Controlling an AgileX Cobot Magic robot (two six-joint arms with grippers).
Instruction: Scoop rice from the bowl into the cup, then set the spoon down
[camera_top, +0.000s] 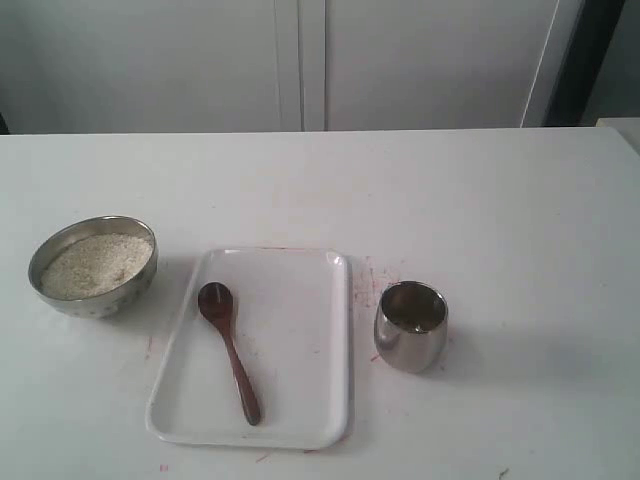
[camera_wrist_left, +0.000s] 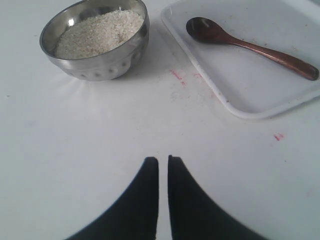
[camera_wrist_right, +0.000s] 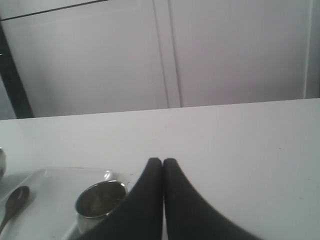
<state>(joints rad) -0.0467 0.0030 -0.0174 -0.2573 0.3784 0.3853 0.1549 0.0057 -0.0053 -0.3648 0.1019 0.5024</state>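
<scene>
White tabletop (camera_top: 500, 220) filled most of the exterior frame, with pale cabinet doors (camera_top: 300, 60) across the top. Bowl (camera_top: 100, 302) sat at left-centre, rice (camera_top: 97, 264) filling it close to the rim. White tray (camera_top: 300, 400) lay at lower centre, just right of the bowl and apart from it. Spoon (camera_top: 230, 352) lay flat on the tray's left half, scoop end toward the top of frame, handle running down and slightly right. Cup (camera_top: 411, 327) stood upright on the table just right of the tray; couldn't tell if it held rice. Faint red marks (camera_top: 365, 280) showed between tray and cup. Left gripper (camera_wrist_left: 163, 161): fingers drawn together to a hairline gap, gripping nothing, over bare table short of bowl and tray. Right gripper (camera_wrist_right: 162, 161): fingers pressed together, empty, cup partly behind one finger in its wrist view.
</scene>
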